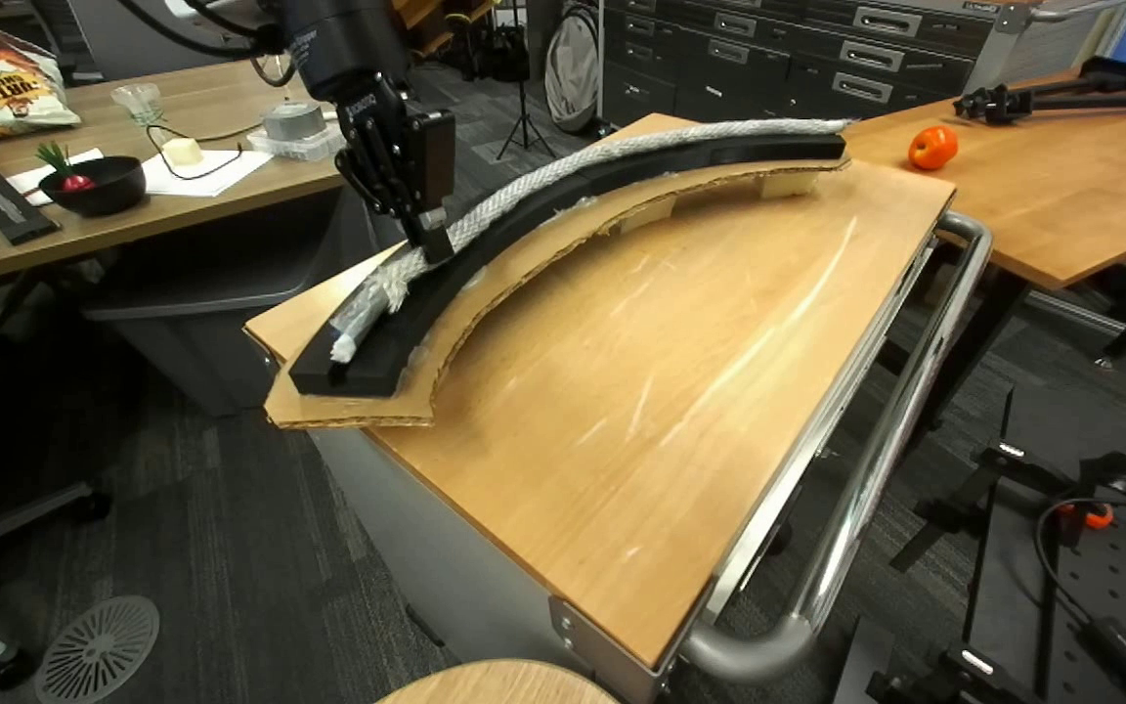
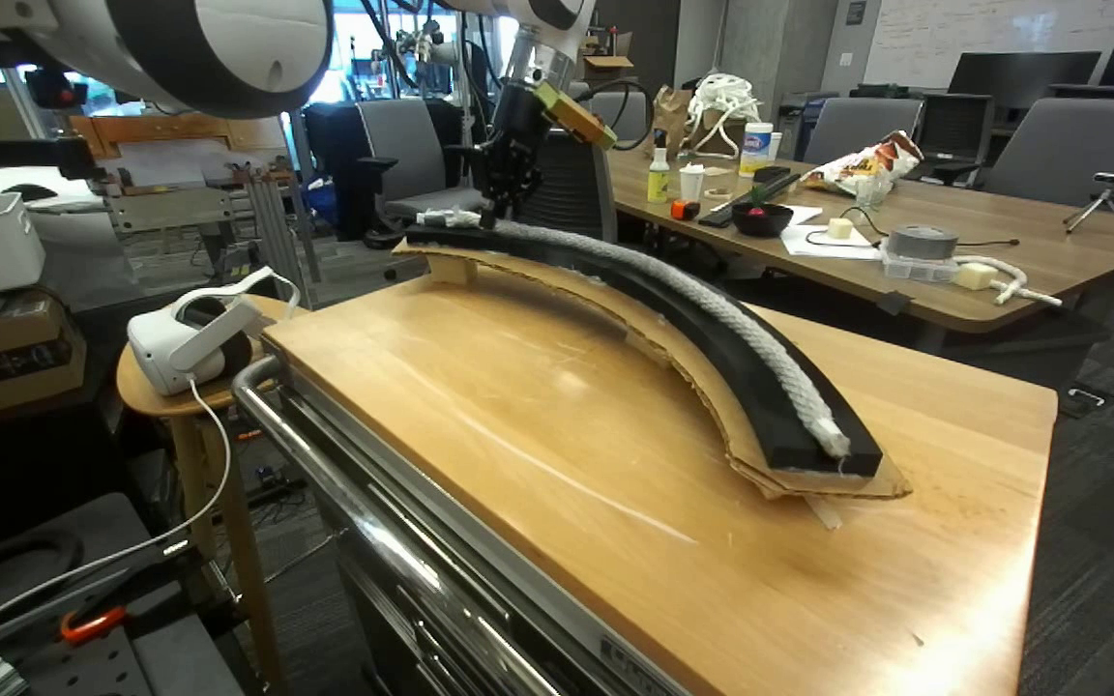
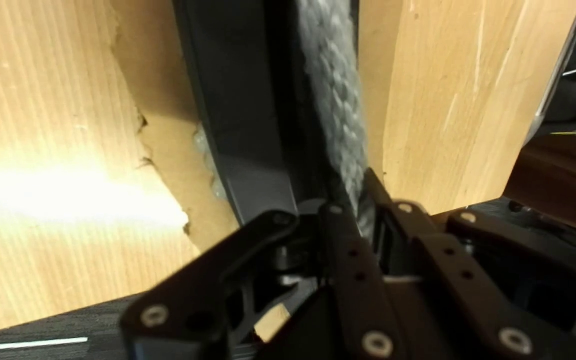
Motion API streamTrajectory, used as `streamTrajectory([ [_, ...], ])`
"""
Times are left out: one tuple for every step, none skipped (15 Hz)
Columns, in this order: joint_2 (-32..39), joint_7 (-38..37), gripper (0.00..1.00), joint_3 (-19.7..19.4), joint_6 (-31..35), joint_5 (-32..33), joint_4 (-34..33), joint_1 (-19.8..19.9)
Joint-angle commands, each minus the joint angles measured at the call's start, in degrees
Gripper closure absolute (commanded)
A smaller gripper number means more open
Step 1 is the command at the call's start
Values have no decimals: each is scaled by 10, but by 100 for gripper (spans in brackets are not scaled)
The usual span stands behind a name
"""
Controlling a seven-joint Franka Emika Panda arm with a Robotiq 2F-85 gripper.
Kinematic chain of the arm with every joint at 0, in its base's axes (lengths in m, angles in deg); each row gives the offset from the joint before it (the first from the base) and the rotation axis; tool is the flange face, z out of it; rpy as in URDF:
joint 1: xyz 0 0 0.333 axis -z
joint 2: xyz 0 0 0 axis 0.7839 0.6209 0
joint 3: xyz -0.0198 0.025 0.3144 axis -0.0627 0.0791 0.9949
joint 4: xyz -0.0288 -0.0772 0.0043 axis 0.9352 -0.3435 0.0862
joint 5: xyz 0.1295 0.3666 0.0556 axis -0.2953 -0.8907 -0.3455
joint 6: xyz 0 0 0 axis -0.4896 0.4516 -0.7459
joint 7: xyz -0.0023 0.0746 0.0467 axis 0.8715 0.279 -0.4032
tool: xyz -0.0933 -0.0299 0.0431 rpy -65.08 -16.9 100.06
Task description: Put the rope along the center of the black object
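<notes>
The black object (image 1: 377, 367) is a long curved track with a groove, seen in both exterior views (image 2: 760, 416) and the wrist view (image 3: 238, 100). The grey-white rope (image 1: 563, 176) lies along its whole curve, towards the outer side over much of the length, as in an exterior view (image 2: 702, 300). The rope's taped end rests on the track's end just beyond my gripper (image 1: 433, 238). My gripper (image 2: 491, 217) is low over the track near that end. In the wrist view its fingers (image 3: 360, 187) close around the rope (image 3: 335, 85); the fingertips are partly hidden.
A cardboard base (image 1: 524, 264) on blocks carries the track above the wooden tabletop (image 1: 641, 391). A shiny metal rail (image 1: 876, 479) runs along the table's side. A desk (image 2: 654, 198) with a bowl, bag and tape stands nearby. A stool holds a white headset (image 2: 165, 348).
</notes>
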Motion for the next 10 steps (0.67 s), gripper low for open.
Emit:
streamTrajectory([
  [0, 23, 97, -9, -13, 30, -5, -15],
  [1, 27, 97, -10, -15, 39, -4, -19],
  [1, 32, 97, -11, -16, 49, -4, -24],
  [1, 34, 97, -11, -16, 58, -4, -28],
  [1, 37, 97, -10, -16, 65, -4, -31],
  [1, 40, 97, -10, -14, 74, -4, -34],
  [1, 43, 97, -10, -14, 81, -4, -38],
  [1, 46, 97, -11, -13, 90, -3, -41],
  [1, 50, 97, -10, -12, 96, -3, -43],
  [1, 52, 97, -10, -12, 101, -3, -45],
])
